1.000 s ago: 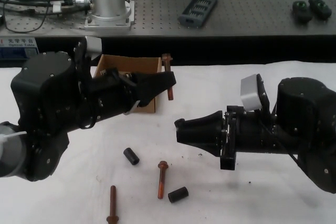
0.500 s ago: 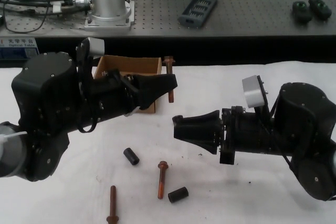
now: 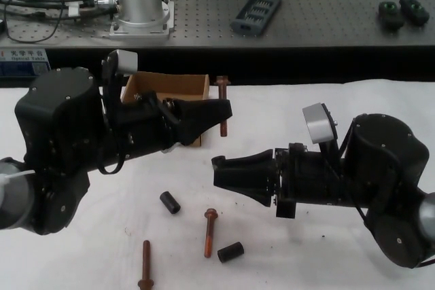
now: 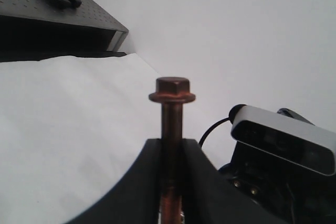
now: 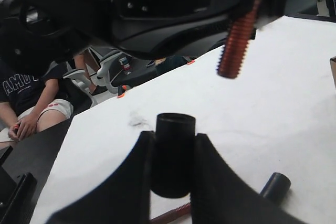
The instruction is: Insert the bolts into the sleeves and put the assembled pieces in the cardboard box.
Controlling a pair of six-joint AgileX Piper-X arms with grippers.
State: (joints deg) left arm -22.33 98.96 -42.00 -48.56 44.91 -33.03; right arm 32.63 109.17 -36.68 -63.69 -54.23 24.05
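Left gripper [image 3: 221, 109]: clamped tight on a copper-coloured bolt [image 3: 221, 87]. Held upright, hex head above the fingers, threaded end hanging free below. Stationed just beside the cardboard box [image 3: 166, 85], over the white cloth [image 3: 285, 110].

Right gripper [image 3: 219, 168]: closed around a black sleeve [image 5: 175, 129], open bore turned up toward the threads. Sits lower than the bolt tip and off to one side, apart from it.

Loose stock on the cloth: first spare bolt [image 3: 210, 233], second spare bolt [image 3: 145, 263], first spare sleeve [image 3: 170, 202], second spare sleeve [image 3: 231, 252].

Hazards, as judged:
- Thread tip landing on the sleeve rim rather than in the bore, through the present sideways offset.
- Jamming partway, through any tilt between bolt and bore.
- Sleeve pushed back or twisted out of the fingers under a hard press.
- Bolt sliding up through its grip for the same cause.
- Either part dropped onto the cloth among the spares.
- Box nudged by the left arm, given the closeness.
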